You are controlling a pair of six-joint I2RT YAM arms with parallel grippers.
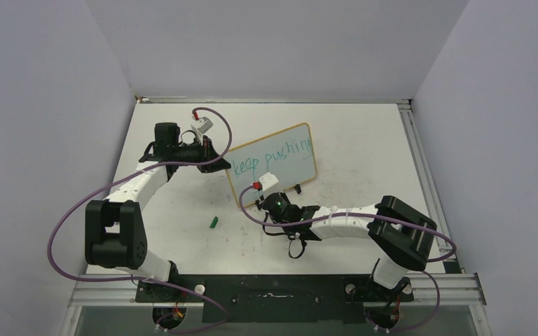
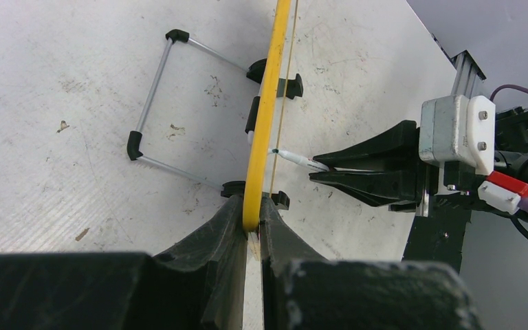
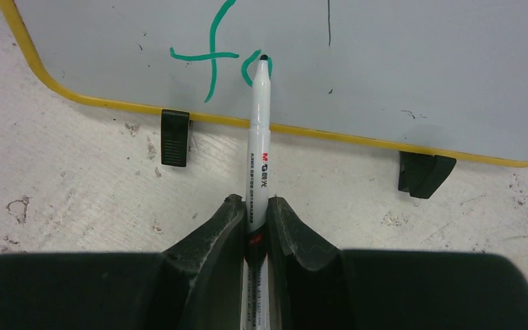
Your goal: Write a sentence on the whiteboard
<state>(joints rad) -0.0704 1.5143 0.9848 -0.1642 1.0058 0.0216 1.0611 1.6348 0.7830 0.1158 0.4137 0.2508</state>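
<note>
The whiteboard (image 1: 273,162) stands tilted at mid-table on two black clip feet, with a yellow frame. The sentence (image 1: 270,157) in teal reads "keep pushin" on top; in the right wrist view an "f" and part of another letter (image 3: 214,58) show on the lower line. My left gripper (image 1: 210,155) is shut on the board's left edge (image 2: 258,206). My right gripper (image 1: 274,199) is shut on a white marker (image 3: 258,144), its tip touching the board beside the "f". The marker also shows in the left wrist view (image 2: 295,159).
A small green marker cap (image 1: 213,222) lies on the table (image 1: 364,140) left of the right arm. A wire stand (image 2: 152,103) props the board from behind. Purple cables loop around both arms. Walls close in the table at the back and sides.
</note>
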